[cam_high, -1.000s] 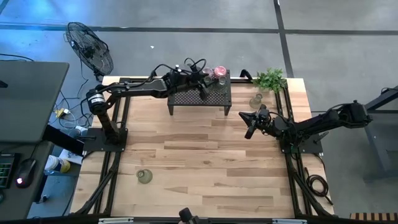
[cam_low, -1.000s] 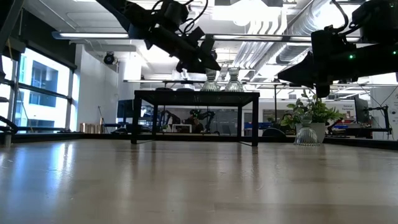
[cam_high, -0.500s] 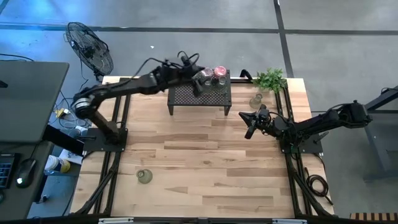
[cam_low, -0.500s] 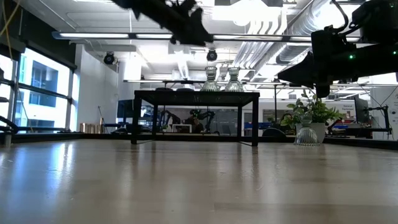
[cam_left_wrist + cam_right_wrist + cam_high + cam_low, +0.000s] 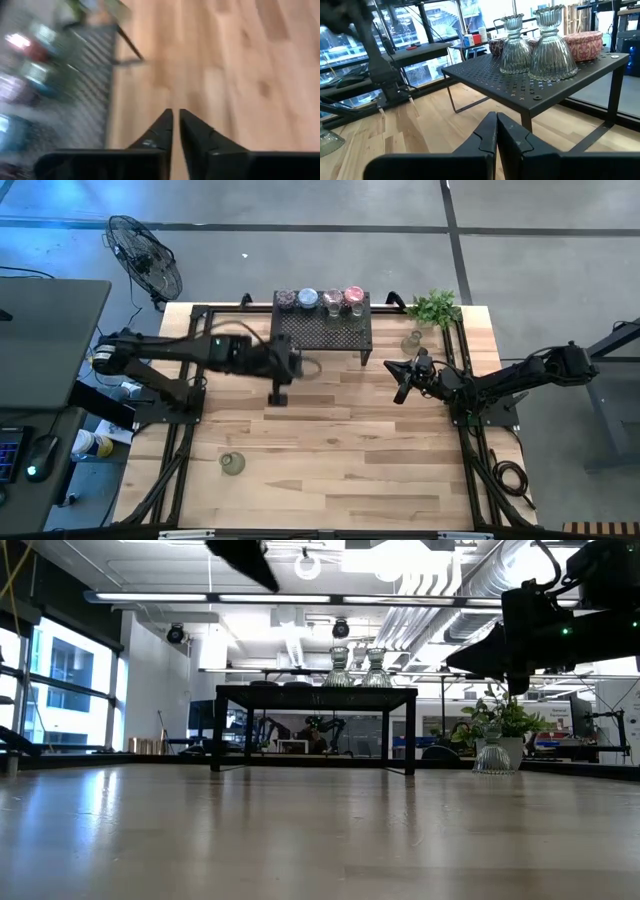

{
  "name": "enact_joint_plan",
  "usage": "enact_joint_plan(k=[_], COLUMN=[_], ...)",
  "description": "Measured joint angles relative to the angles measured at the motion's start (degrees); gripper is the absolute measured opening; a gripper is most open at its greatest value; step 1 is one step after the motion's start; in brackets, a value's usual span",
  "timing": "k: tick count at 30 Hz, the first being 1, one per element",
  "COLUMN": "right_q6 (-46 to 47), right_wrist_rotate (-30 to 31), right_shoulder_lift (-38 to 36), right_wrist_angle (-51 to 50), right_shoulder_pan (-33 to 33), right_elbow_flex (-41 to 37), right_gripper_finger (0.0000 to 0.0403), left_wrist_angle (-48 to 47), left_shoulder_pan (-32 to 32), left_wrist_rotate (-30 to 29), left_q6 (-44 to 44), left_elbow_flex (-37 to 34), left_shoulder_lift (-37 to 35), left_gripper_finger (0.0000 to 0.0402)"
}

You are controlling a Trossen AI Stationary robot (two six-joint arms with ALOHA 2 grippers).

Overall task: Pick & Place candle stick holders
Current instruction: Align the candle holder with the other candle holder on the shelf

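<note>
Candle stick holders (image 5: 326, 300): no readable labels.

From the high view we look straight down on the whole pale wooden worktop (image 5: 330, 440) and some floor beyond. Our low view sits at worktop height, facing level across it into the room. Both share the black perforated metal rack (image 5: 322, 330) (image 5: 314, 692) at the far edge. Each wrist view looks forward past its own dark fingers; the right one faces the rack (image 5: 540, 75) closely, and the left one tilts down over it (image 5: 75, 100).
</note>
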Motion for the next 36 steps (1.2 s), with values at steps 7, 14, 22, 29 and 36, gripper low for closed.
enact_joint_plan(k=[7, 14, 22, 29, 36], right_q6=[-0.6, -0.62, -0.62, -0.99, -1.1], right_wrist_rotate=[-0.07, -0.79, -0.96, -1.01, -1.64], right_shoulder_lift=[0.0, 0.0, 0.0, 0.0, 0.0], right_wrist_angle=[0.27, 0.18, 0.46, 0.65, 0.78], right_shoulder_pan=[0.0, 0.0, 0.0, 0.02, 0.01], right_elbow_flex=[0.0, 0.0, 0.0, 0.0, 0.0], right_gripper_finger=[0.0001, 0.0001, 0.0001, 0.0001, 0.0001], left_wrist_angle=[-12.53, -27.41, -33.59, -36.97, -40.47], left_shoulder_pan=[-12.02, -26.88, -35.9, -40.11, -43.5], left_wrist_rotate=[-3.62, -9.16, 0.99, 0.56, 2.21], left_q6=[-16.49, -40.76, -69.59, -81.09, -90.72], left_elbow_flex=[0.07, 0.0, 0.0, 0.0, -1.32], left_shoulder_lift=[0.13, 0.01, 0.27, 2.18, 7.0], left_gripper_finger=[0.0002, 0.0001, 0.0006, 0.0078, 0.0224])
